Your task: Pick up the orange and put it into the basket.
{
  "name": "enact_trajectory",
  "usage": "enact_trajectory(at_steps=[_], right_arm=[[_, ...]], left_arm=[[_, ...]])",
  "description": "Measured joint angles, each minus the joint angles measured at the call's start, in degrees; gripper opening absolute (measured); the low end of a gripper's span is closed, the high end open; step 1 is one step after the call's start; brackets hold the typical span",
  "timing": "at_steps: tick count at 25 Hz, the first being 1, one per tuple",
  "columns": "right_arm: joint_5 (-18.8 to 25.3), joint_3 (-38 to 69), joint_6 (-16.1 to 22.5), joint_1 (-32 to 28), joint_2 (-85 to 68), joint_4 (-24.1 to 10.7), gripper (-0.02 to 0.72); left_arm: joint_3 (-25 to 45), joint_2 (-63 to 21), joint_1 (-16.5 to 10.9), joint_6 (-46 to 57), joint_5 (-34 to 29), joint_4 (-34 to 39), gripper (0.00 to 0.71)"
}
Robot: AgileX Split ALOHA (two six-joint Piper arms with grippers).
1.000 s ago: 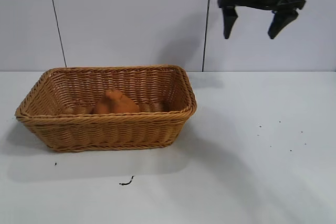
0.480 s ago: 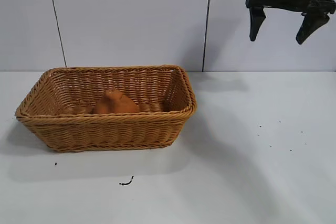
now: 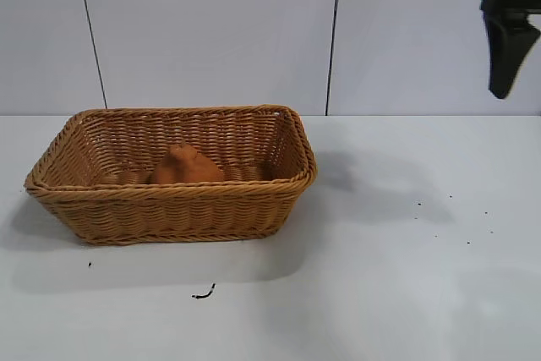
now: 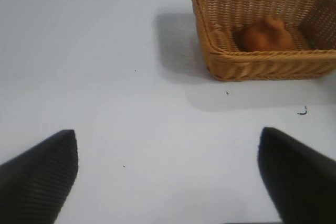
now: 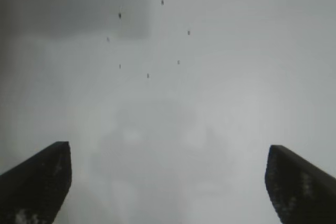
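Item: orange (image 3: 184,166). Lay on the floor of the basket (image 3: 173,188), near the middle, nub upward, resting against nothing but the weave. Nothing gripped it. In the left wrist view the orange (image 4: 268,35) sat inside the basket (image 4: 231,61), well beyond both fingertips and off toward the side of the finger seen at the frame's right.

Item: right gripper (image 5: 168,182). Raised high above the table (image 3: 406,276) at the edge of the exterior view, where only one dark finger (image 3: 505,52) showed. The wrist view showed both fingers spread wide with nothing between them; below the gap lay bare tabletop and a scatter of small dark specks (image 5: 148,75). Basket and orange were well apart from these fingers.

Item: left gripper (image 4: 168,182). Out of the exterior view. Its own camera showed both fingers held wide apart and empty, bare table between them.

Item: small dark scrap (image 3: 203,294). Lay on the table in front of the basket, touching nothing.

Status, as judged: pick-up and placement appeared done, since the orange was in the basket and both grippers were empty. Nothing of the task looked left, beyond parking the right arm.
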State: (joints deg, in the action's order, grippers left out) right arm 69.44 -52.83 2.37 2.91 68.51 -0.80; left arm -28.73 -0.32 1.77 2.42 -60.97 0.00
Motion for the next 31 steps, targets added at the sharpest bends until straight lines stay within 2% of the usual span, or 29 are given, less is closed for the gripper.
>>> enact_trajectory(at_steps=[5, 9, 11, 25, 31], right_arm=[[-3.67, 9.23, -0.53, 0.0, -11.48, 0.07, 0.694], [-9.0, 19.01, -2.37, 0.0, -23.99, 0.47, 0.694], [-9.94, 24.06, -2.37, 0.0, -33.42, 0.8, 0.694], [-11.14, 24.66, -2.73, 0.0, -67.25, 1.31, 0.694], [-11.09, 24.66, -2.73, 0.0, -68.73, 1.53, 0.694]], left_arm=[[0.0, 0.0, 0.0, 0.0, 0.0, 0.0, 0.666], [0.0, 0.0, 0.0, 0.0, 0.0, 0.0, 0.666], [0.0, 0.0, 0.0, 0.0, 0.0, 0.0, 0.666], [0.0, 0.0, 0.0, 0.0, 0.0, 0.0, 0.666], [0.0, 0.0, 0.0, 0.0, 0.0, 0.0, 0.666]])
